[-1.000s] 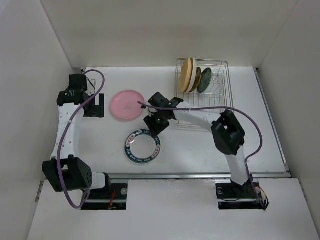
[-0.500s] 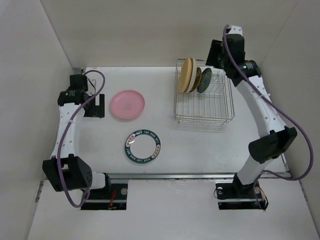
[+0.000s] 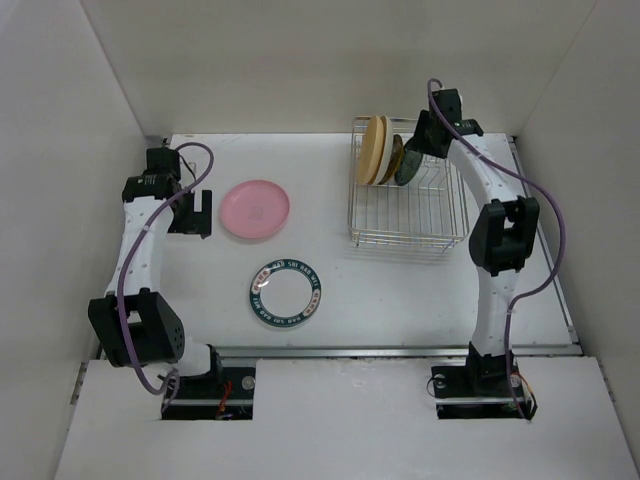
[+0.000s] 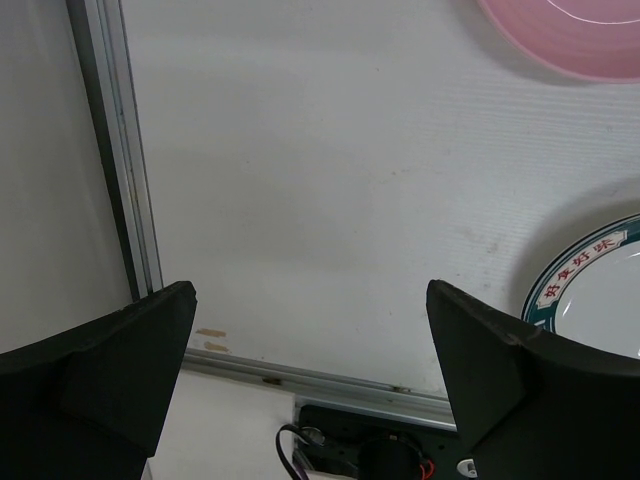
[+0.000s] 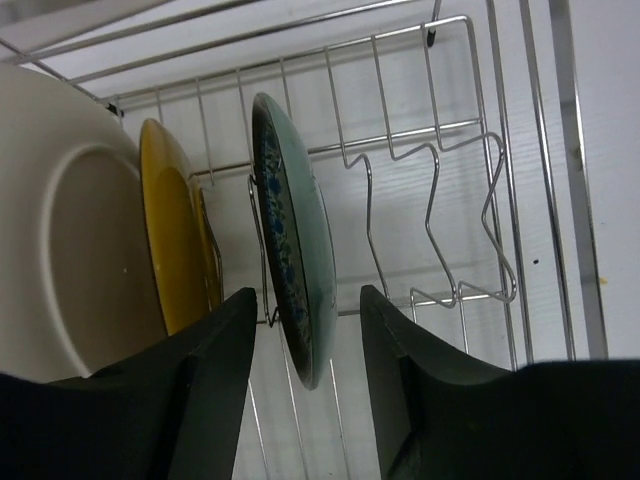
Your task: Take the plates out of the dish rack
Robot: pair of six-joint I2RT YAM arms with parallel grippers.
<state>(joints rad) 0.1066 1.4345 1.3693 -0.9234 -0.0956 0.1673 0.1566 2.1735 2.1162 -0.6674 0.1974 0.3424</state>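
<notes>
got four plates standing on edge at the far left end of the dish rack (image 3: 408, 215), over on the right side of the table (image 3: 400, 300): big tan-yellow plate (image 3: 374, 150), then cream-white plate, then smaller yellow-and-dark plate (image 5: 175, 240), then teal patterned plate (image 5: 300, 250) at the right of the row. seeing the right gripper (image 5: 308, 330) reaching in at that row, fingers apart and straddling the teal patterned plate's rim with a gap on each side, so not clamped on it. spotting the pink plate (image 3: 255, 210) flat on the table left of the rack, and the white plate with teal rim (image 3: 286, 293) flat nearer the arm bases, apart from the pink one. finding the left gripper (image 4: 310, 370) just left of the pink plate, jaws spread wide, only bare table between.
</notes>
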